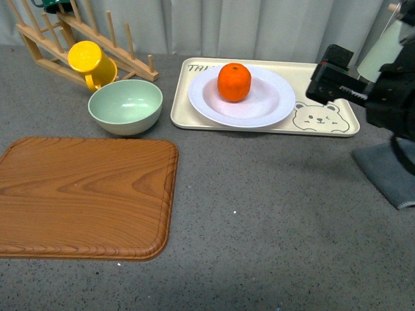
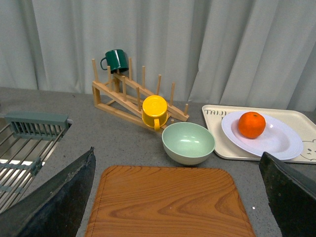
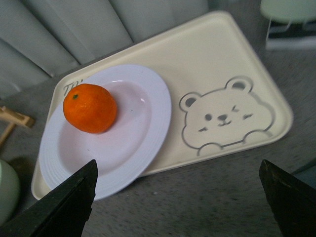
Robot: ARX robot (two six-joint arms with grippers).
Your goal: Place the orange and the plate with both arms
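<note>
- Orange (image 1: pixel 234 81) is seen sitting inside the plate (image 1: pixel 272 107), toward the plate's back-left part; the plate rests on the bear tray (image 1: pixel 327 120), on the tray's left half.
- The orange is judged firm, light and round, so it may roll if the plate is tilted; its skin looks slightly glossy. A hold across its widest part, fingers on opposite sides, is judged safest.
- The plate is judged stiff, smooth and breakable if dropped. Its broad ridged rim is the natural place to be pinched; the near-right rim, free of the orange, looks the most open to approach.
- The right gripper (image 3: pixel 177 207) is held near the tray's right end, above the table and apart from the plate. In the right wrist view its fingers (image 3: pixel 64 205) are spread wide, at the two lower corners, with nothing between them and nothing touched.
- The left gripper (image 2: pixel 177 202) is held well back from the tray, over the near side of the wooden board (image 1: pixel 84 194). Its fingers (image 2: pixel 59 202) are likewise spread wide and are empty.
- A green bowl (image 1: pixel 126 105) stands just left of the tray, a yellow mug (image 1: pixel 92 63) leans on the rack (image 1: pixel 78 39) behind it; both are to be avoided when the plate is lifted.
</note>
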